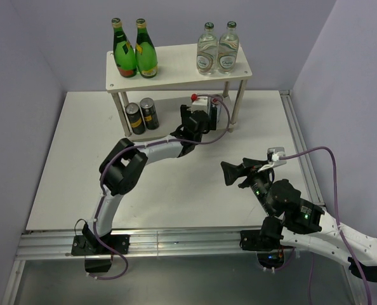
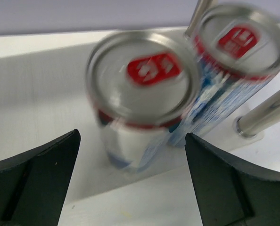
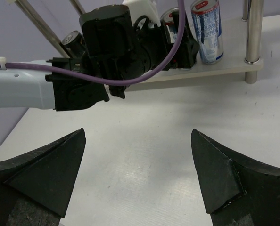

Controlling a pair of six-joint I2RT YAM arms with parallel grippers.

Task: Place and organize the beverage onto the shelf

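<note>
Blurred silver cans (image 2: pixel 142 89) before left gripper (image 2: pixel 131 141)

White arms (image 1: pixel 153 150), purple cables (image 1: pixel 331 165), black left hand (image 2: pixel 132 141) and right hand (image 3: pixel 137 134).

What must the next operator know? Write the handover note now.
Left gripper: open, fingers either side of the nearer of two slim silver cans on the lower tier, not gripping.
Right gripper: open, empty.
Pale beige wooden two-tier shelf: two green glass bottles and two clear glass bottles on top, two dark cans below.
Done: all drinks in view shelved.
To do: back the left arm out.
</note>
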